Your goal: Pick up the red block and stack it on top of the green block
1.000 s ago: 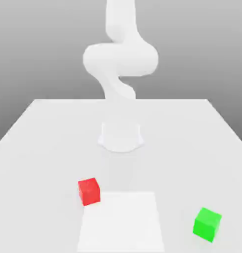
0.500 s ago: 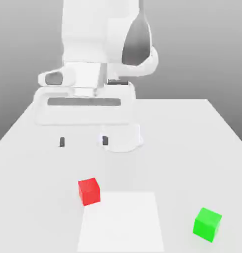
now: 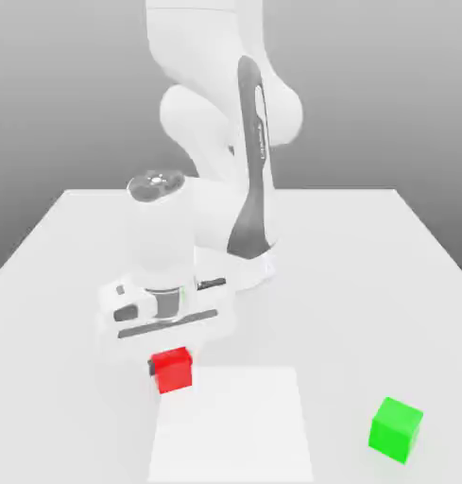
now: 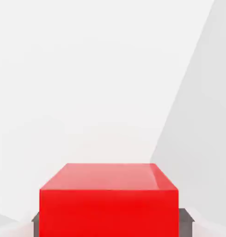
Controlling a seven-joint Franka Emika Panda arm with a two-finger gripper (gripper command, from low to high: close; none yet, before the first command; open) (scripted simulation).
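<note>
The red block (image 3: 172, 369) rests on the white table (image 3: 367, 284), at the back corner of a paler square patch, on the exterior view's left. My gripper (image 3: 170, 361) has come straight down over it and is shut on it, with one dark fingertip (image 3: 150, 365) showing at the side toward the exterior view's left. Close up in the hand view, the red block (image 4: 109, 203) sits between two dark finger pads (image 4: 35, 222) that press its two sides. The green block (image 3: 396, 429) stands alone near the front, toward the exterior view's right, well away from the gripper.
The arm's base (image 3: 248, 269) stands mid-table behind the red block, and the white links rise above it. A paler square patch (image 3: 230, 425) lies flat on the table at the front.
The hand came down from above the table onto the red block, and its fingers went from wide open to shut on the block. Neither block has shifted.
</note>
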